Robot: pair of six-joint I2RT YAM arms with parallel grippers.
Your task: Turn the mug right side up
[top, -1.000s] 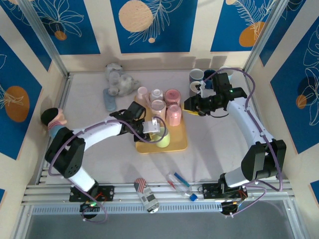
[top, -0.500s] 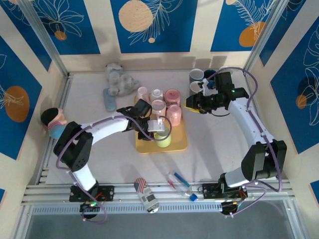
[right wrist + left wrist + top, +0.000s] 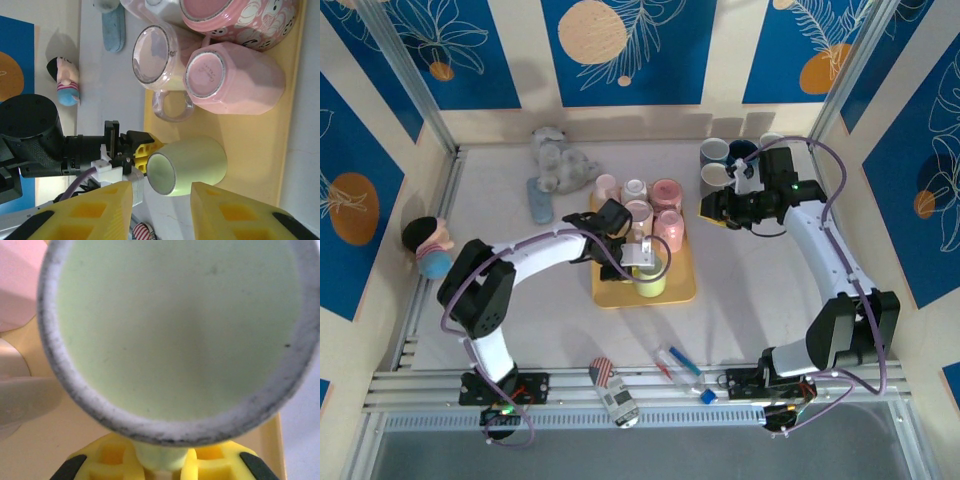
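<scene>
Table (image 3: 750,290): is carrying a yellow tray in the middle, more mugs at far right, and small clutter along the near edge.
Tray (image 3: 682,285): is holding a group of pink mugs (image 3: 668,232) on its far half and the green mug on its near half.
Right hand (image 3: 712,208): is hovering right of the tray's far corner, fingers spread, gripping nothing.
Left hand (image 3: 638,256): is reaching in from the left, pinching the green mug's handle (image 3: 160,458).
Green mug (image 3: 650,283): is sitting upside down, its rough base ring facing the left hand and its mouth pointing away. It is touching the tray.
Main risk: the thin handle will be taking the whole load once lifted, so the mug is likely to be swinging or slipping during the roll.
Lesser risk: the pink mugs are standing just beside it, so a wide swing risks knocking them.
</scene>
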